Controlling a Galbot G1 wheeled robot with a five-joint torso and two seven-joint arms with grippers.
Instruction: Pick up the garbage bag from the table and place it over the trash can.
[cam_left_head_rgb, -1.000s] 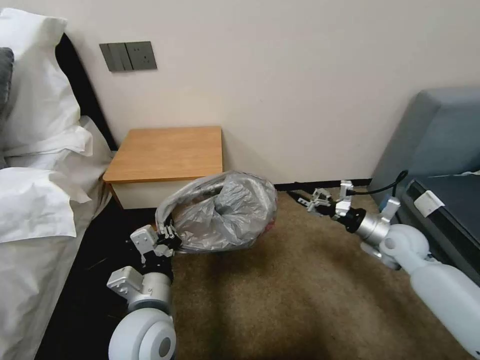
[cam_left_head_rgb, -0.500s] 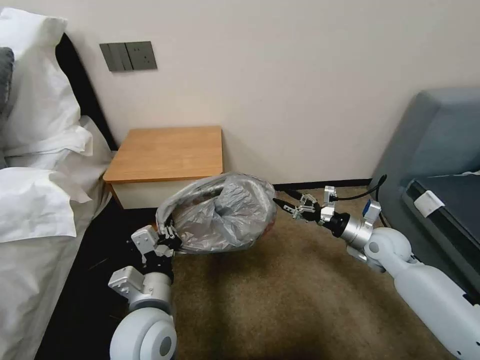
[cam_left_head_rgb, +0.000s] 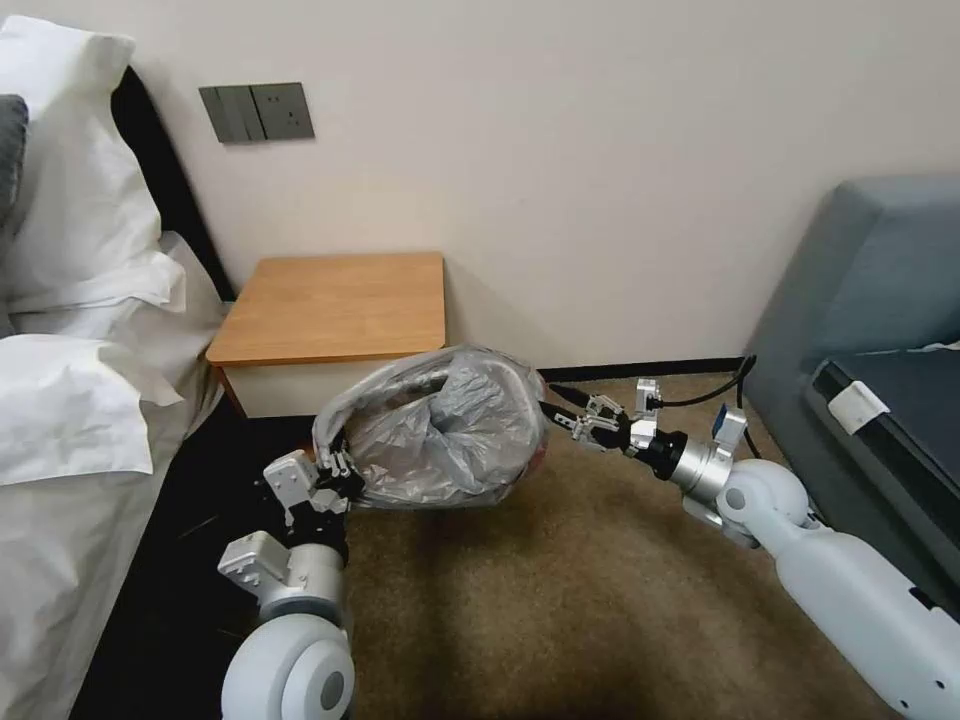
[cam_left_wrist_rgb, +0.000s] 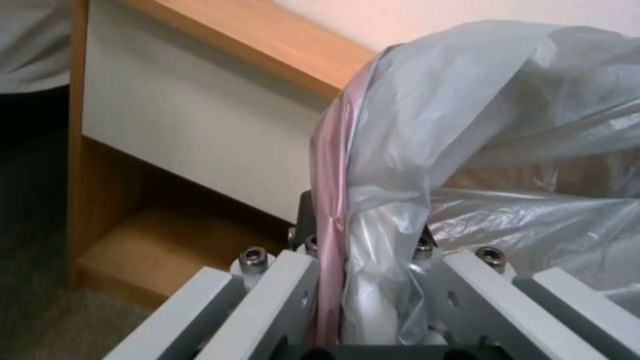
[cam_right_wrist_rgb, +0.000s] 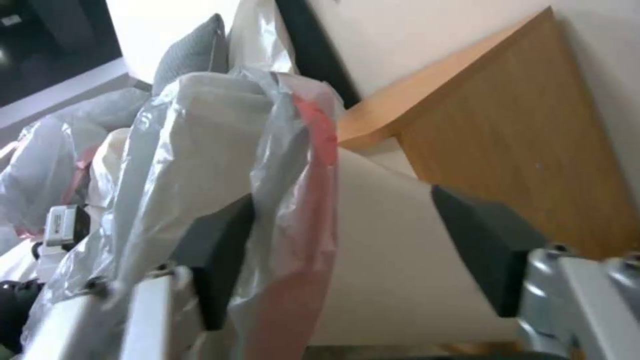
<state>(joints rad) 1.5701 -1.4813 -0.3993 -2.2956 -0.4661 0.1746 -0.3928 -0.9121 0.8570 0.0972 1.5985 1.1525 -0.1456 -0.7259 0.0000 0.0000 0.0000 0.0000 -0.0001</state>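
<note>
The grey translucent garbage bag (cam_left_head_rgb: 440, 430) lies draped over the trash can on the carpet in front of the table (cam_left_head_rgb: 335, 305). My left gripper (cam_left_head_rgb: 335, 475) is at the bag's left end, shut on the pink-edged film (cam_left_wrist_rgb: 333, 190) and the can's white rim (cam_left_wrist_rgb: 370, 310). At the bag's right end my right gripper (cam_left_head_rgb: 565, 410) is open. In the right wrist view the bag's red edge (cam_right_wrist_rgb: 313, 130) and the cream trash can wall (cam_right_wrist_rgb: 387, 260) sit between its dark pads (cam_right_wrist_rgb: 213, 260). In the head view the bag hides the can.
A bed with white pillows (cam_left_head_rgb: 70, 300) runs along the left. A grey sofa (cam_left_head_rgb: 870, 290) stands at the right. A black cable (cam_left_head_rgb: 650, 368) runs from the camera on the right gripper back towards the right arm. Brown carpet (cam_left_head_rgb: 560, 620) lies open in front.
My right arm has swung left, bringing its open gripper up to the bag's right edge. The left gripper and the bag have stayed put.
</note>
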